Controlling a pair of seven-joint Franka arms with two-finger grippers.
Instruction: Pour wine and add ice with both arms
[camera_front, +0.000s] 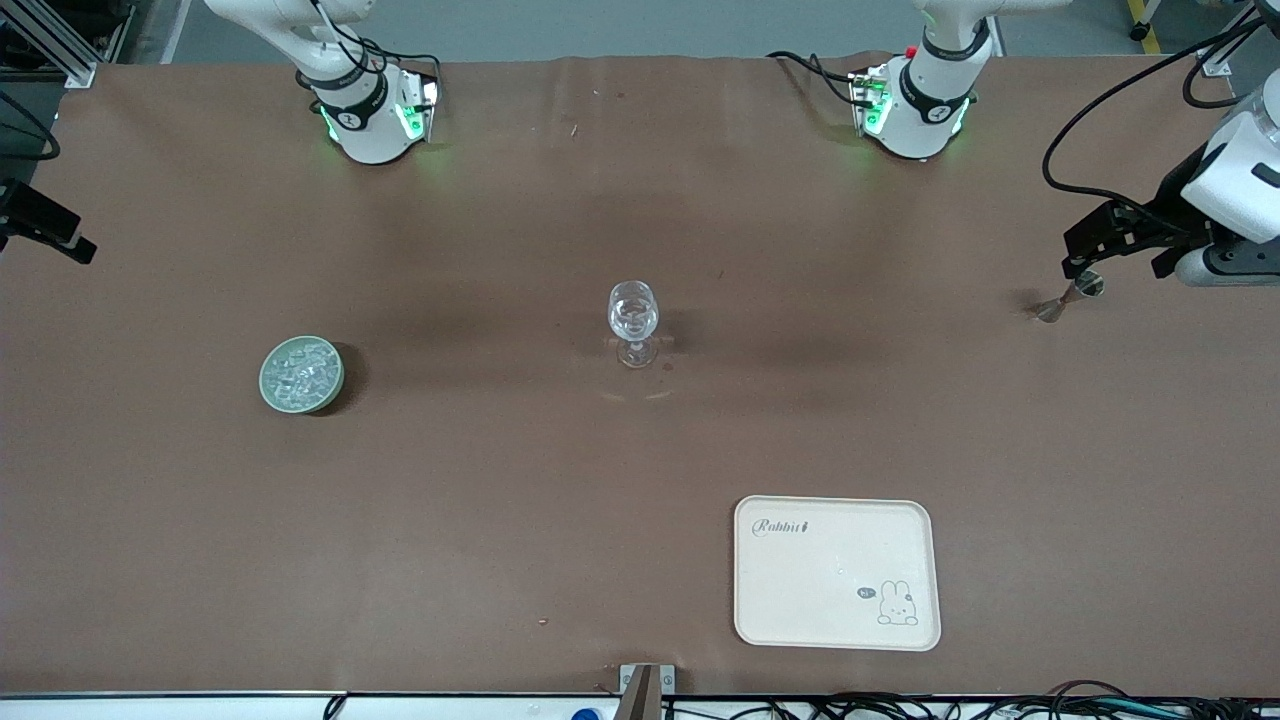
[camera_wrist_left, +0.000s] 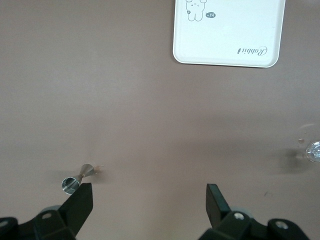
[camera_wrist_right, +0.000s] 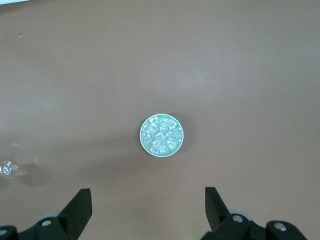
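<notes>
table cover (camera_front: 500, 520): matt brown sheet, kinda papery or cloth-like, with faint creases near the arms' edge
stemmed glass (camera_front: 633, 318): clear, shiny glass
ice (camera_front: 302, 372): glassy whitish chunks, glinty
bowl (camera_front: 268, 388): pale green, smooth, looks like plastic or glazed ceramic, can't tell which
jigger (camera_front: 1058, 303): polished metal, mirror-ish
tray (camera_front: 800, 620): cream, smooth matt, plastic-looking, printed rabbit
left gripper (camera_wrist_left: 150, 197): matt black fingers
right gripper (camera_wrist_right: 147, 202): same matt black
</notes>
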